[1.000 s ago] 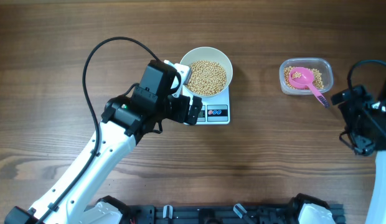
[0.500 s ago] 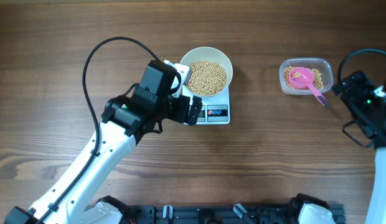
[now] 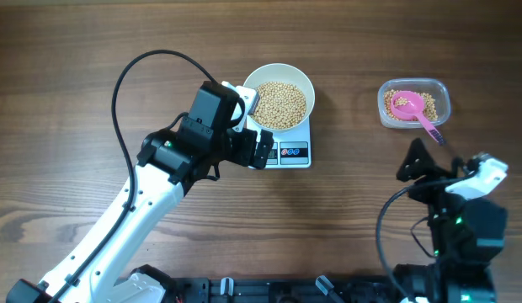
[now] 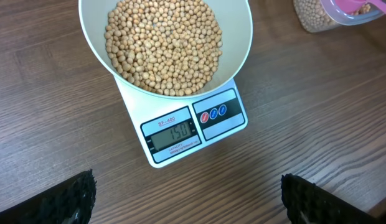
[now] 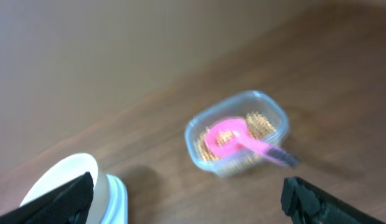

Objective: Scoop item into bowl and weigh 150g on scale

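While bearing the bowl point(image 4: 238, 37), the scale point(image 4: 194, 127) (SF-400) shows 150.

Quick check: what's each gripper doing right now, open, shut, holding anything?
Left gripper: open, holding nothing.
Right gripper: open, holding nothing; the pink scoop rests in the clear tub.

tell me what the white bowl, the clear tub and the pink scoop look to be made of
White bowl: smooth, evenly opaque, thin rim, soft sheen. Probably plastic or melamine, though glazed ceramic can't be ruled out.
Clear tub: see-through walls with beans showing through them, so thin transparent plastic.
Pink scoop: even bright colour and a thin handle. It looks like moulded plastic, slightly glossy.
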{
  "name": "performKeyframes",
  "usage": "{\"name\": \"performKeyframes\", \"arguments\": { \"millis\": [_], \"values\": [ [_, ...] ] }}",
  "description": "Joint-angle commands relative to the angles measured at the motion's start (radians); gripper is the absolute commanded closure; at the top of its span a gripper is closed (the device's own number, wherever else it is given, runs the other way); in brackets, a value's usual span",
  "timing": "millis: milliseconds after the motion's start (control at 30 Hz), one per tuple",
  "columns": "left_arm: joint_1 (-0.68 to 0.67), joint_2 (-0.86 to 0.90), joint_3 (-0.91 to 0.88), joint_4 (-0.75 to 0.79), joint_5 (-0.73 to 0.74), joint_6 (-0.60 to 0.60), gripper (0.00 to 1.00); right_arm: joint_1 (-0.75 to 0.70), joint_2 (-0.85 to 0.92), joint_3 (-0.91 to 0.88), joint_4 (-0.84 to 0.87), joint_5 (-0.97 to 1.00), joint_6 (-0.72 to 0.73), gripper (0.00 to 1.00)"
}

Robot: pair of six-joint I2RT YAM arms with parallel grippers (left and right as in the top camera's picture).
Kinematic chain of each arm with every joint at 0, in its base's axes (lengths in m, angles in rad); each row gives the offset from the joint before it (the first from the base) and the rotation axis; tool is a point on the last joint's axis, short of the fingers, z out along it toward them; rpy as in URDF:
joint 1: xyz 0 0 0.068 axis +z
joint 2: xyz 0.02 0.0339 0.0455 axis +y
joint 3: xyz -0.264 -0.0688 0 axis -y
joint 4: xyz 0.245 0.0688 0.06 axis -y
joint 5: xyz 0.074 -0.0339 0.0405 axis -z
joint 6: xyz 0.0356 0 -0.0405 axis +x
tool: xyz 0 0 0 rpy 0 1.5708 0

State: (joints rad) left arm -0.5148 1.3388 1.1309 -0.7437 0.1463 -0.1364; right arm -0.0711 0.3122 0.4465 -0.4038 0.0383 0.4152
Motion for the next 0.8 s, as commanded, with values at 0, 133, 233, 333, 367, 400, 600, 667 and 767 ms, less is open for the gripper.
{"name": "performKeyframes", "arguments": {
  "millis": [0,133,233,333,367,400,600,667,767],
  "values": [
    [0.007,-0.003,0.015,0.003,-0.006,-0.005,0.00,0.046,-0.082,-0.119,0.143,0.018,-0.116,0.00],
    [0.007,-0.003,0.015,0.003,-0.006,-0.005,0.00,0.073,-0.161,-0.211,0.210,0.059,-0.127,0.00],
    [0.007,-0.003,0.015,0.003,-0.006,-0.005,0.00,0.074,-0.219,-0.249,0.227,0.059,-0.127,0.00],
    [0.007,-0.003,0.015,0.003,-0.006,-0.005,0.00,0.074,-0.271,-0.282,0.241,0.059,-0.164,0.00],
    [0.007,-0.003,0.015,0.003,-0.006,-0.005,0.00,0.074,-0.284,-0.297,0.254,0.059,-0.181,0.00],
    [0.007,-0.003,0.015,0.003,-0.006,-0.005,0.00,0.074,-0.299,-0.318,0.273,0.059,-0.183,0.00],
    [0.007,-0.003,0.015,0.003,-0.006,-0.005,0.00,0.074,-0.309,-0.407,0.389,0.058,-0.203,0.00],
    [0.007,-0.003,0.015,0.003,-0.006,-0.005,0.00,0.074,-0.309,-0.420,0.414,0.059,-0.227,0.01],
    [0.007,-0.003,0.015,0.003,-0.006,-0.005,0.00,0.074,-0.309,-0.442,0.455,0.059,-0.261,0.00]
  ]
}}
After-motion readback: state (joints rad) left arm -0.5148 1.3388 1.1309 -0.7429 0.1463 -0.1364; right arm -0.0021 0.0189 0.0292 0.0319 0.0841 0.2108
